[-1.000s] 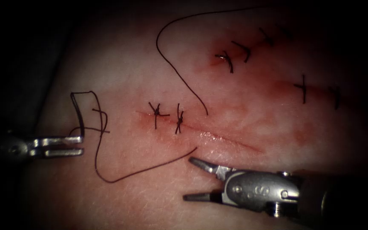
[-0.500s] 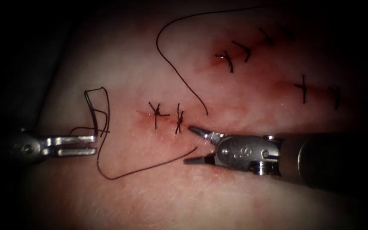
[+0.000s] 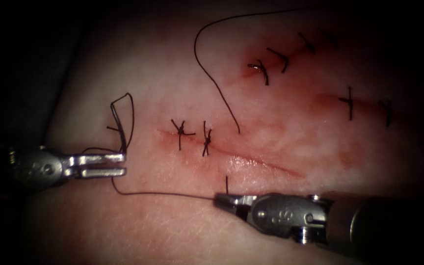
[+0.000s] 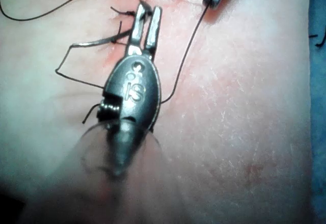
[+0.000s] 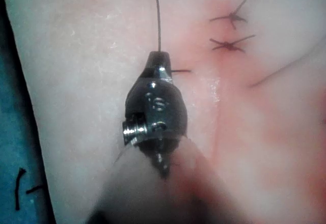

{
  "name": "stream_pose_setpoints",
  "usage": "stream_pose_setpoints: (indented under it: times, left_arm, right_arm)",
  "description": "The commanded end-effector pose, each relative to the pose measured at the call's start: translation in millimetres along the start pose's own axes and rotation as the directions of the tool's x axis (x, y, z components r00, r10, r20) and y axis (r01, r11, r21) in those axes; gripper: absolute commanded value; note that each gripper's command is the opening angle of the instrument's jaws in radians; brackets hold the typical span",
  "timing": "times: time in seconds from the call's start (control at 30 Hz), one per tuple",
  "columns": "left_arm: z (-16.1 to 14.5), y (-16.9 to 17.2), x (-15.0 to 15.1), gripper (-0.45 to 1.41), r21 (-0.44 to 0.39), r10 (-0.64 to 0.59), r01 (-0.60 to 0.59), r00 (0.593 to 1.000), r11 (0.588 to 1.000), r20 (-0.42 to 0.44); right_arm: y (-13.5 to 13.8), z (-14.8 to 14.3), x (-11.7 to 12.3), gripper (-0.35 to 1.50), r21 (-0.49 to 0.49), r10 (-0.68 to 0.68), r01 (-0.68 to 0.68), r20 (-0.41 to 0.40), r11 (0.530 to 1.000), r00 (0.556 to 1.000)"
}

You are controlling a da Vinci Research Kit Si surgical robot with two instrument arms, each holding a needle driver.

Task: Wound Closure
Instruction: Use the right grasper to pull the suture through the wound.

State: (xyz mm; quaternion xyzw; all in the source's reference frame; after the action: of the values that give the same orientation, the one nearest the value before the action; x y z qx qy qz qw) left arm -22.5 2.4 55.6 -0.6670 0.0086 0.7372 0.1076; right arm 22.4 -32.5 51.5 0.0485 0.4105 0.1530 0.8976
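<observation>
In the endoscope view my left tool (image 3: 122, 165) sits left of the cut's (image 3: 251, 159) left end, jaws shut on the curved needle (image 3: 119, 128). The needle stands up from the jaws, clear of the tissue (image 3: 172, 230). My right tool (image 3: 223, 198) lies just in front of the cut, jaws shut on the thread (image 3: 168, 194). That thread runs leftward toward the left tool with some slack, and a short piece (image 3: 226, 183) rises from the right jaws toward the cut's near edge. The left wrist view shows the left tool (image 4: 147, 10) with the needle (image 4: 97, 42). The right wrist view shows the right tool (image 5: 158, 57) on the thread (image 5: 157, 15).
Two tied stitches (image 3: 180, 131) (image 3: 206, 138) close the cut's left part. A long thread (image 3: 207, 68) enters the tissue at the cut's far edge and curves off toward the upper right. More stitched cuts (image 3: 271, 59) (image 3: 349, 102) lie farther right. Red fluid stains the tissue around the cuts.
The right tool's open jaws went to the thread near the cut, shut on it and drew back; the slack loop is now flatter. The left tool moved right with the needle.
</observation>
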Motion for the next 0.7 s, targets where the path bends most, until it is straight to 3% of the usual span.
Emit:
stream_pose_setpoints:
  times: [0.03,0.23,0.5,0.53,0.57,0.6,0.7]
  left_arm:
    - [0.6,0.1,-0.7,-0.45,-0.002,-0.001,0.001,1.000,1.000,-0.002]
    - [1.0,0.0,-1.1,-0.45,-0.003,-0.001,0.001,1.000,1.000,-0.002]
    - [1.0,0.0,-1.2,-0.45,-0.008,-0.001,0.001,1.000,1.000,0.002]
    - [1.0,0.0,-1.2,-0.45,-0.008,0.000,0.000,1.000,1.000,0.001]
    - [1.0,0.0,-1.2,-0.45,-0.008,0.000,0.000,1.000,1.000,0.001]
    - [1.0,0.0,-1.2,-0.45,-0.010,0.000,0.000,1.000,1.000,-0.001]
    - [1.0,-0.1,-1.4,-0.45,-0.008,-0.001,0.001,1.000,1.000,0.006]
  right_arm:
    - [-3.9,0.4,0.4,-0.35,0.031,-0.002,0.002,-0.003,1.000,1.000]
    - [-10.6,-1.0,2.4,-0.35,0.074,-0.015,0.018,-0.041,0.997,0.999]
    - [-13.2,-1.6,4.5,-0.35,0.129,-0.029,0.041,-0.090,0.991,0.996]
    - [-13.0,-1.6,4.6,-0.03,0.134,-0.033,0.045,-0.091,0.990,0.995]
    - [-12.2,-1.6,4.7,0.61,0.123,-0.060,0.073,-0.107,0.990,0.992]
    - [-11.4,-1.7,4.7,0.88,0.104,-0.085,0.099,-0.133,0.990,0.987]
    - [-8.1,-2.3,4.6,1.32,0.044,-0.161,0.173,-0.203,0.984,0.966]
